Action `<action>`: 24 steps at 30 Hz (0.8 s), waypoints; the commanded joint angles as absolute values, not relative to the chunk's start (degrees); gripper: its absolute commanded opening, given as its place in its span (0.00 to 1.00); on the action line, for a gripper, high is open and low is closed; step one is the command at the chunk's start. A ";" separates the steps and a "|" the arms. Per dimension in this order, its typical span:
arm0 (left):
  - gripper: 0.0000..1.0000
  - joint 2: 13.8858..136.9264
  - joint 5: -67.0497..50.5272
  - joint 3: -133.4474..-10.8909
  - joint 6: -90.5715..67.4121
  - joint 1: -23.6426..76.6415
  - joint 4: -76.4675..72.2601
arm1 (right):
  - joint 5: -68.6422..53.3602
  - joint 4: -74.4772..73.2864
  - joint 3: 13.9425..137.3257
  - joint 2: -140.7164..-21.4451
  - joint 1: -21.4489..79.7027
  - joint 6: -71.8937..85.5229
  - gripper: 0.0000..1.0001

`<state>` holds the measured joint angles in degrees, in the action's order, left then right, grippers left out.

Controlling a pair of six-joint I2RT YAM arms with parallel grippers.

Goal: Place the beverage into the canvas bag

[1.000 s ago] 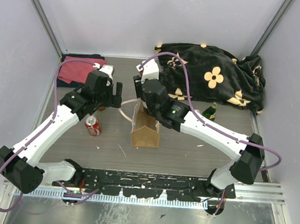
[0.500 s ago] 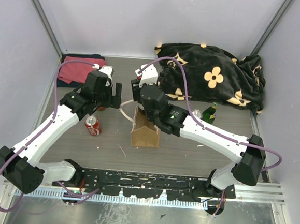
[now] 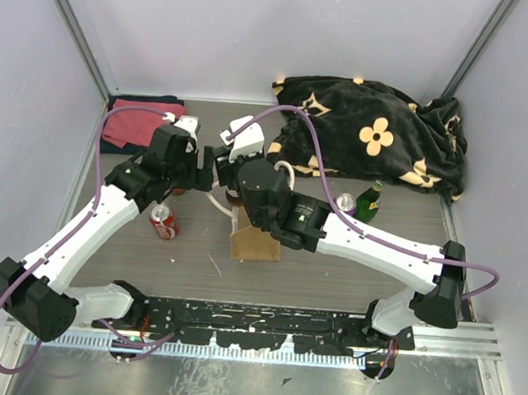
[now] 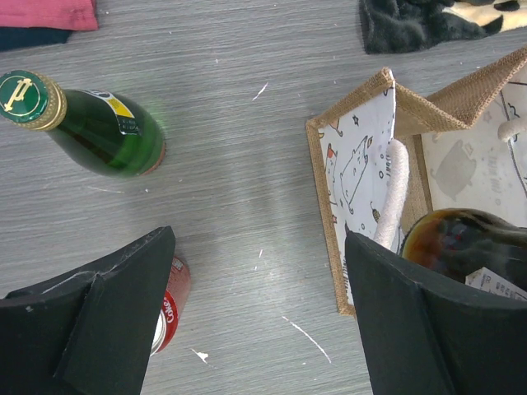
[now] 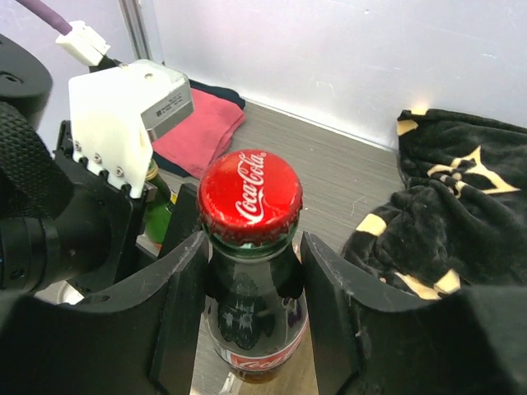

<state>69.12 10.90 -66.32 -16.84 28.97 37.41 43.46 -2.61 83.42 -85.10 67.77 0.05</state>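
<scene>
We count one cola bottle (image 5: pixel 251 197), two green bottles (image 4: pixel 99 132), two cans (image 3: pixel 163 222), two cloths (image 3: pixel 137 125) and one canvas bag (image 3: pixel 256 243). The right gripper (image 5: pixel 251 263) clamps the cola bottle's neck at the bag's mouth. The left gripper (image 4: pixel 259 280) stands wide apart. Grey table (image 3: pixel 331 276), pale walls. The cola bottle's base is in view.

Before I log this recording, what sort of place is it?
Probably a lab robot test cell: white panel walls enclose a grey wood-grain tabletop, with white jointed robot arms bolted to a black perforated rail.
</scene>
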 commanded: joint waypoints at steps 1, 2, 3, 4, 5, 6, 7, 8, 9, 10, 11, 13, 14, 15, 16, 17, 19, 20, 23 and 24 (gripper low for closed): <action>0.91 67.80 10.02 -65.47 -17.27 28.72 36.83 | 47.20 7.69 84.53 -79.39 67.50 -0.78 0.01; 0.91 67.64 10.02 -65.30 -17.16 28.65 36.82 | 47.53 8.06 83.96 -79.11 67.50 -0.77 0.01; 0.91 67.46 10.06 -65.24 -17.06 28.65 36.82 | 47.61 8.49 83.61 -78.86 67.52 -0.87 0.01; 0.91 67.42 10.10 -65.13 -16.91 28.65 36.84 | 47.71 8.81 83.44 -78.65 67.50 -1.02 0.01; 0.92 67.41 10.11 -64.97 -16.88 28.65 36.83 | 47.80 8.95 83.41 -78.51 67.50 -1.24 0.01; 0.92 67.41 10.11 -64.99 -16.91 28.67 36.83 | 47.83 9.04 83.53 -78.43 67.50 -1.37 0.01; 0.92 67.48 10.06 -64.89 -16.88 28.66 36.83 | 47.95 9.17 83.62 -78.33 67.50 -1.61 0.01; 0.91 67.54 10.03 -64.90 -16.88 28.65 36.78 | 48.17 9.22 83.64 -78.31 67.50 -1.99 0.01; 0.91 67.58 10.02 -64.98 -16.94 28.65 36.77 | 48.29 9.29 83.73 -78.31 67.46 -2.42 0.01; 0.91 67.65 9.94 -65.03 -17.06 28.67 36.75 | 48.45 9.49 83.66 -78.39 67.49 -2.75 0.01; 0.91 67.79 9.89 -65.08 -17.13 28.66 36.66 | 48.53 9.54 83.62 -78.52 67.50 -2.96 0.01; 0.91 68.00 9.78 -65.35 -17.27 28.66 36.66 | 48.79 9.81 83.24 -78.93 67.50 -3.65 0.01; 0.91 68.14 9.76 -65.46 -17.31 28.65 36.72 | 48.98 10.03 83.01 -79.15 67.50 -3.88 0.01; 0.91 68.28 9.72 -65.58 -17.34 28.65 36.68 | 49.26 10.32 82.66 -79.37 67.42 -4.20 0.01; 0.91 68.37 9.72 -65.80 -17.32 28.65 36.65 | 49.38 10.66 82.20 -79.44 67.35 -4.22 0.01; 0.91 68.44 9.67 -65.83 -17.31 28.65 36.67 | 49.38 10.96 81.59 -79.45 67.22 -4.17 0.01; 0.91 68.65 9.67 -65.94 -17.23 28.66 36.65 | 49.48 11.57 80.47 -79.37 66.76 -3.89 0.01; 0.91 68.76 9.67 -66.02 -17.18 28.65 36.66 | 49.48 11.73 79.76 -79.30 66.37 -3.68 0.01; 0.91 68.98 9.67 -65.95 -17.14 28.65 36.68 | 48.81 11.84 78.55 -79.39 64.99 -2.63 0.01; 0.91 69.06 9.67 -65.88 -17.14 28.66 36.61 | 48.37 11.84 78.16 -79.41 64.39 -2.11 0.01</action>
<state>68.82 10.37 -65.54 -16.97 28.91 37.41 47.40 0.86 77.21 -83.88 66.32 -2.76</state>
